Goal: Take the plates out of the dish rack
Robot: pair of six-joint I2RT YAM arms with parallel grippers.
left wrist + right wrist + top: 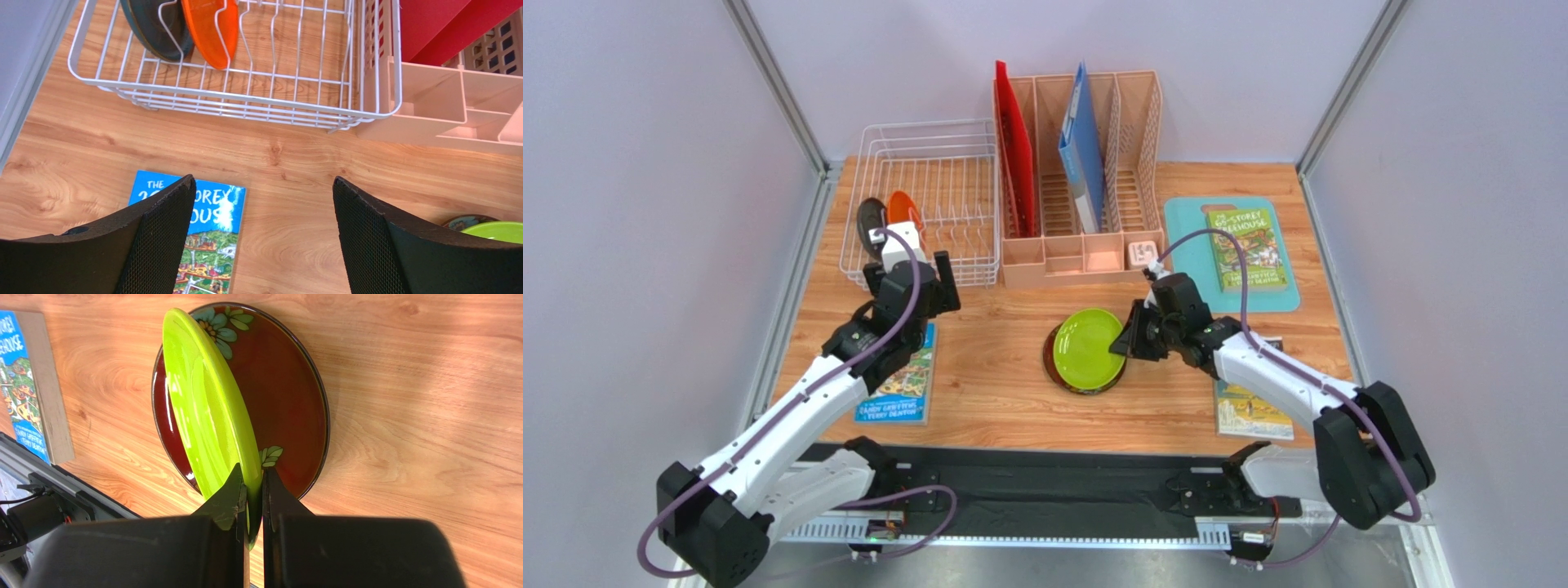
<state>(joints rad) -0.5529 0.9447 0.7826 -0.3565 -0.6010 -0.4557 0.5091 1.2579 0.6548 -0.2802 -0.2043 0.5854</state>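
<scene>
Right gripper (pixel 250 491) pinches the rim of the lime green plate (pixel 209 404), which tilts on edge over the dark red floral plate (pixel 288 404) lying flat on the tabletop (pixel 399 386). Left gripper (pixel 263 180) hangs wide and empty near the dish rack (pixel 245 101), where the orange plate (pixel 212 24) and dark grey plate (pixel 150 24) stand upright.

Noted peach organizer (pixel 1081 251) at table (pixel 989 368) back, holding red folder (pixel 1016 147) and blue folder (pixel 1084 147) | found green book (pixel 1247 245) lying on teal mat (pixel 1185 263), right | spotted blue book (pixel 901 386) left
</scene>
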